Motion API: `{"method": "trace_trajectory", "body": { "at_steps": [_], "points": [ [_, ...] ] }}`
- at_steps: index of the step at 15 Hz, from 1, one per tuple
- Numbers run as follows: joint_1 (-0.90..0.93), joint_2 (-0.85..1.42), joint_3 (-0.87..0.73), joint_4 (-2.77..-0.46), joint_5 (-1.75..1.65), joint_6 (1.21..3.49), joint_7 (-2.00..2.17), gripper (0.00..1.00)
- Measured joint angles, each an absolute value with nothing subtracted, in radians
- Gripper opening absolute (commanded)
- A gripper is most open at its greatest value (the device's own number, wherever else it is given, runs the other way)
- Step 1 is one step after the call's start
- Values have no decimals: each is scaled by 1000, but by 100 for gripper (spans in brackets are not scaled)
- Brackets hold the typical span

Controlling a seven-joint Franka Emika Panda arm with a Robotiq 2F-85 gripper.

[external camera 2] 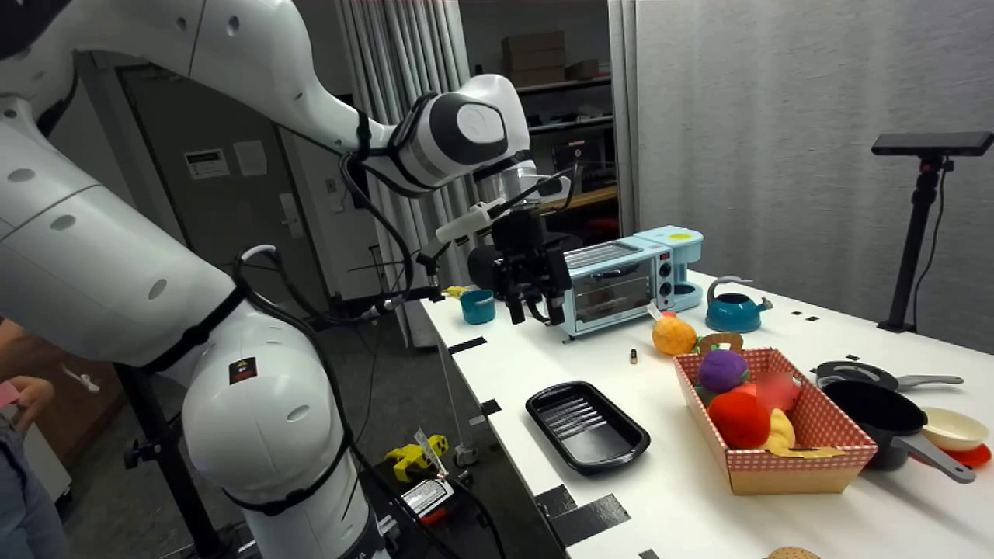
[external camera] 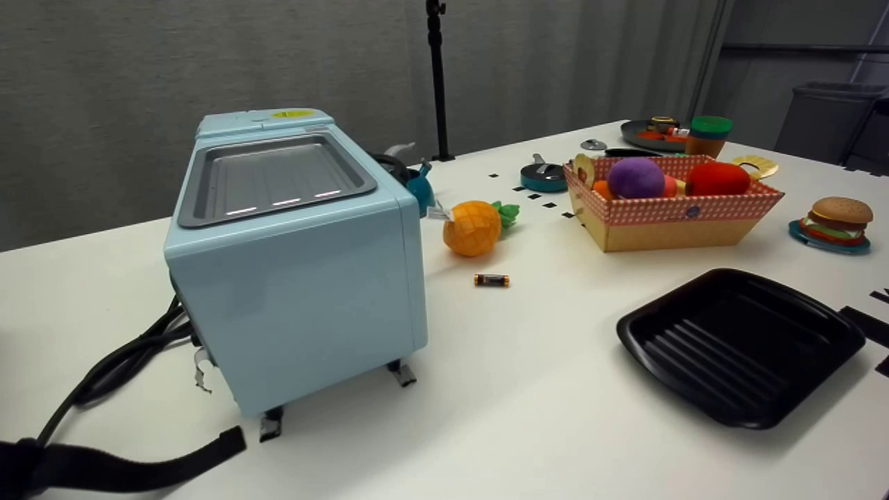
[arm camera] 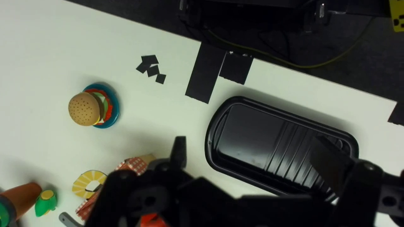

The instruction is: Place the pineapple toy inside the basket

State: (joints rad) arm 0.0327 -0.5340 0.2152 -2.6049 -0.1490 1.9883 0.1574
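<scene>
The pineapple toy is orange with a green leafy tuft and lies on its side on the white table, beside the blue oven. It also shows in an exterior view and is not seen in the wrist view. The tan basket with a red-checked lining holds several soft toys; it shows in an exterior view, and partly in the wrist view, mostly hidden by the gripper. My gripper is high above the table, apart from the toy and basket. In the wrist view the gripper is open and empty.
A black ridged tray lies in front of the basket. A light-blue oven stands beside the toy. A battery, a toy burger, a teal kettle and a dark pot are also on the table.
</scene>
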Motion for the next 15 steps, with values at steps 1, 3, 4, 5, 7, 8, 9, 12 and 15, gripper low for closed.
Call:
{"method": "trace_trajectory", "body": {
  "at_steps": [1, 3, 4, 5, 7, 8, 9, 12, 15],
  "points": [
    [39, -519, 215, -2596, -149, 2014, 157, 100],
    [52, -485, 215, -2571, -149, 2065, 157, 100],
    [59, -466, 215, -2556, -149, 2090, 157, 100],
    [67, -446, 216, -2539, -149, 2113, 156, 100],
    [81, -403, 216, -2502, -148, 2154, 154, 100],
    [88, -380, 216, -2482, -147, 2173, 152, 100],
    [94, -356, 216, -2461, -142, 2189, 149, 100],
    [110, -281, 216, -2397, -125, 2231, 129, 100],
    [122, -208, 216, -2336, -107, 2260, 103, 100]
  ]
}}
